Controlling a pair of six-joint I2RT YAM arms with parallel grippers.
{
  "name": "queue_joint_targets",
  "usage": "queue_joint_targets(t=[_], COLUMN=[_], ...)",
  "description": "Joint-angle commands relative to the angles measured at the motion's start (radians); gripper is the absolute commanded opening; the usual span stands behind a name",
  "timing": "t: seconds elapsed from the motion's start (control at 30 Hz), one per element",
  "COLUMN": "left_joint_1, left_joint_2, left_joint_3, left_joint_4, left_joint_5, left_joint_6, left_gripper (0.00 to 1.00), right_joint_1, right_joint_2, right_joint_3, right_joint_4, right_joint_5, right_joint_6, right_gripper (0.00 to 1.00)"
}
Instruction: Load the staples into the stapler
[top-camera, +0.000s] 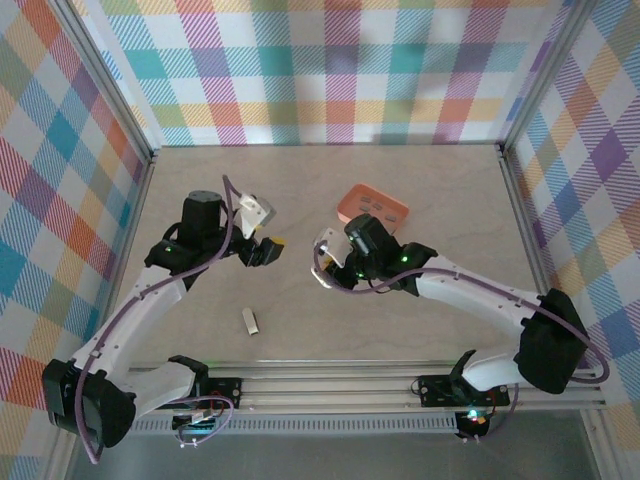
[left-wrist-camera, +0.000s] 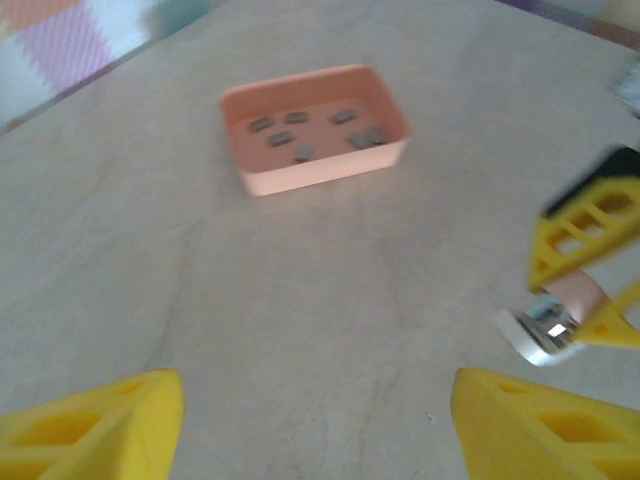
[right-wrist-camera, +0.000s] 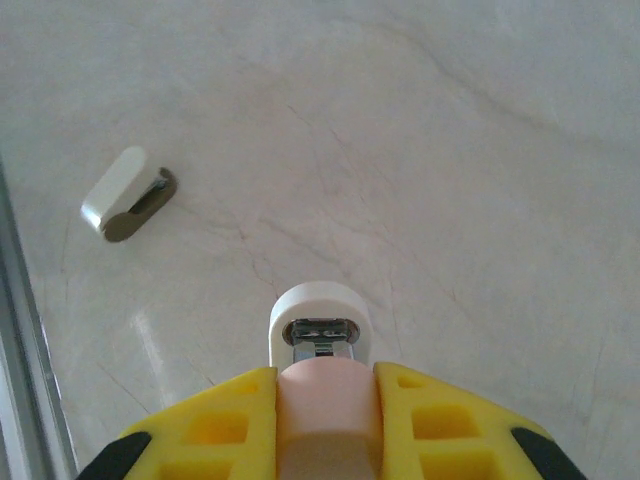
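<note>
Room: plaid walls, pale marble-look table (top-camera: 440, 180).
Stapler: pink stapler (left-wrist-camera: 575, 296), mid-table, clamped in the right gripper (right-wrist-camera: 325, 395), nose poking out leftward.
Left gripper (left-wrist-camera: 320, 428): fingers wide apart, empty.
Staples (left-wrist-camera: 310, 132): loose in the salmon tray (left-wrist-camera: 325, 172) toward the table's far edge, dead ahead of the left gripper, nothing between.
Stray: grey-white piece (right-wrist-camera: 128, 195) by the near edge, out of the way.

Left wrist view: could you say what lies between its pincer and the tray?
Bare tabletop between the left pincer and the tray, seen from the left wrist.
</note>
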Motion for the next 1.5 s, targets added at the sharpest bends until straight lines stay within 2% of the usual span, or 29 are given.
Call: queue_joint_targets(t=[0.0,0.13,0.23,0.47,0.8,1.03,1.23,1.33,1.47], left_joint_1=[-0.02,-0.053,-0.08,-0.124,-0.15,-0.153,-0.153,-0.153,-0.153], left_joint_2=[-0.03,-0.036,-0.025,0.019,0.034,0.032,0.03,0.032,0.034], left_joint_3=[-0.014,-0.044,-0.062,-0.061,-0.063,-0.062,-0.048,-0.042,-0.047], left_joint_4=[-0.075,-0.128,-0.126,-0.144,-0.117,-0.138,-0.157,-0.155,-0.116], left_joint_5=[0.21,0.277,0.286,0.301,0.261,0.258,0.231,0.203,0.121], left_joint_6=[0.255,0.445,0.492,0.532,0.515,0.521,0.526,0.519,0.481], left_gripper=[0.68,0.64,0.65,0.63,0.56,0.38,0.16,0.14,0.07], right_joint_1=[-0.013,-0.019,-0.02,-0.02,-0.02,-0.02,-0.021,-0.022,-0.022], right_joint_2=[-0.017,-0.017,-0.016,-0.005,-0.01,-0.011,-0.017,-0.03,-0.051], right_joint_3=[0.023,0.043,0.049,0.077,0.063,0.06,0.06,0.044,0.02], right_joint_4=[-0.003,-0.021,0.008,0.051,0.127,0.141,0.13,0.142,0.175], right_joint_5=[-0.145,-0.217,-0.262,-0.339,-0.355,-0.341,-0.327,-0.313,-0.25], right_joint_6=[-0.286,-0.398,-0.433,-0.434,-0.386,-0.376,-0.379,-0.351,-0.194], right_gripper=[0.13,0.14,0.14,0.14,0.15,0.15,0.16,0.23,0.49])
